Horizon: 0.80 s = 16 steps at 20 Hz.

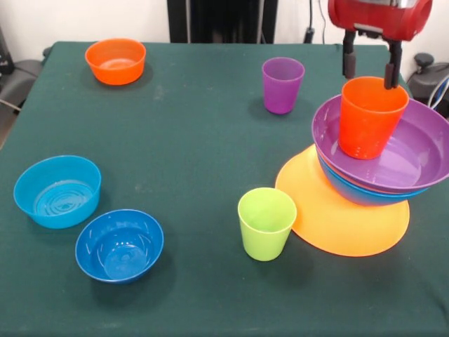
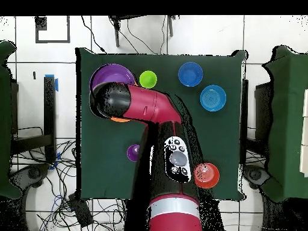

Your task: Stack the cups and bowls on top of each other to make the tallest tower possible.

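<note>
- I see the tower (image 1: 365,189) at the table's (image 1: 196,154) right: orange-yellow plate (image 1: 337,217) lowest, blue bowl (image 1: 358,193) and purple bowl (image 1: 414,154) tilted on it, orange cup (image 1: 370,116) upright inside.
- My gripper (image 1: 370,67) hangs over that cup, fingers spread astride its rim, gripping nothing.
- Lime green cup (image 1: 266,223) stands just beside the tower; purple cup (image 1: 283,84) farther back.
- Left: small orange bowl (image 1: 116,61) far, light blue bowl (image 1: 57,191) and dark blue bowl (image 1: 119,244) near.
</note>
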Each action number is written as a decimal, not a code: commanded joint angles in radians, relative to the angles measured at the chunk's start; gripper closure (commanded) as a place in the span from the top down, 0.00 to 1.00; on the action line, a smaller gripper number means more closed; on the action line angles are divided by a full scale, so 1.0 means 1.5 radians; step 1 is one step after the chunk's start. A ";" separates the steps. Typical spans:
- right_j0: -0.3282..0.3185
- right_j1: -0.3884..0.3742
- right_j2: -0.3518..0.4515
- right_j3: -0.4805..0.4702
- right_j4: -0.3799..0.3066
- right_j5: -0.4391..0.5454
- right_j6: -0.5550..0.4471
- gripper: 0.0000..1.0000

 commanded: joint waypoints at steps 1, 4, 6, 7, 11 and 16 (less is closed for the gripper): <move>-0.007 -0.022 0.032 0.046 0.017 0.061 0.053 1.00; -0.003 -0.035 0.028 0.055 0.016 0.062 0.052 1.00; -0.001 -0.038 0.021 0.061 0.003 0.052 0.044 1.00; -0.002 -0.038 0.019 0.061 -0.002 0.049 0.040 1.00; -0.011 -0.033 0.016 0.069 -0.021 0.037 0.017 1.00; -0.011 -0.002 -0.004 0.035 -0.061 0.020 -0.002 1.00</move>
